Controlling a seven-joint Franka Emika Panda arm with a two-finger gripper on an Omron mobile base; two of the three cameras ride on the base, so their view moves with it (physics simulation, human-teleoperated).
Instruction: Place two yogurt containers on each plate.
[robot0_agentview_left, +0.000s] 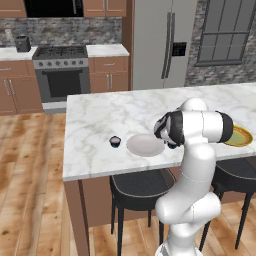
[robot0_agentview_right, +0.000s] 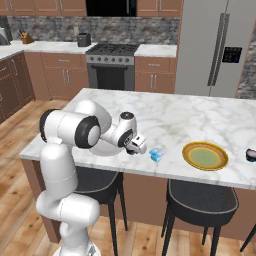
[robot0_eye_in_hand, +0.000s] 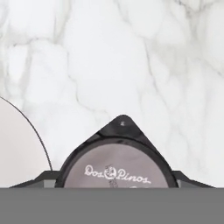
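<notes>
Pick-up step: the pincer is hanging low over a dark "Dos Pinos" yogurt cup on the marble table, just beside the pale plate; whether its jaws are gripping cannot be told; next, seemingly, securing, then lifting plateward.

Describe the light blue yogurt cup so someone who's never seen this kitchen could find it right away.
Start at the marble island in the middle of the kitchen and go to its near edge, above the stools. The light blue yogurt cup stands there between the robot's end effector and the yellow-rimmed plate. It is the one pale blue and whitish cup; the others are dark.
</notes>
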